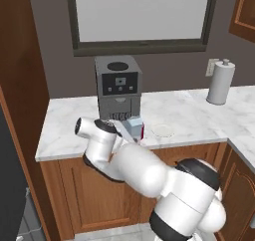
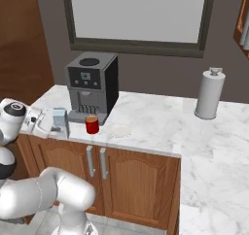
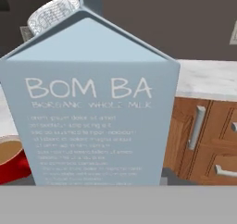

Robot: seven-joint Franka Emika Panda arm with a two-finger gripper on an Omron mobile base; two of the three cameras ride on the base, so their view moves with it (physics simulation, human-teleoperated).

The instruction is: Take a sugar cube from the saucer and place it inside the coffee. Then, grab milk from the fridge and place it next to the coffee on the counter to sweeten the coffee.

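My gripper (image 2: 53, 124) is shut on the milk (image 2: 59, 119), a pale blue-grey gable-top carton held upright at the counter's (image 2: 146, 117) front left edge. The carton takes up most of the hand view, milk (image 3: 92, 116), and hides my fingertips. Just to its right stands the coffee (image 2: 92, 124), a small red cup of brown liquid; its rim peeks out as coffee (image 3: 10, 159). In the left base view the milk (image 1: 133, 124) covers most of the cup (image 1: 143, 131). The white saucer (image 2: 120, 130), also saucer (image 1: 163, 130), lies right of the cup. The sugar cube is out of view.
A dark grey coffee machine (image 2: 91, 86) stands right behind the cup and carton. A white paper-towel roll (image 2: 209, 94) sits at the back right. Cabinet doors with bar handles (image 2: 96, 162) are below the counter. The fridge's dark side (image 1: 7, 185) borders the left edge.
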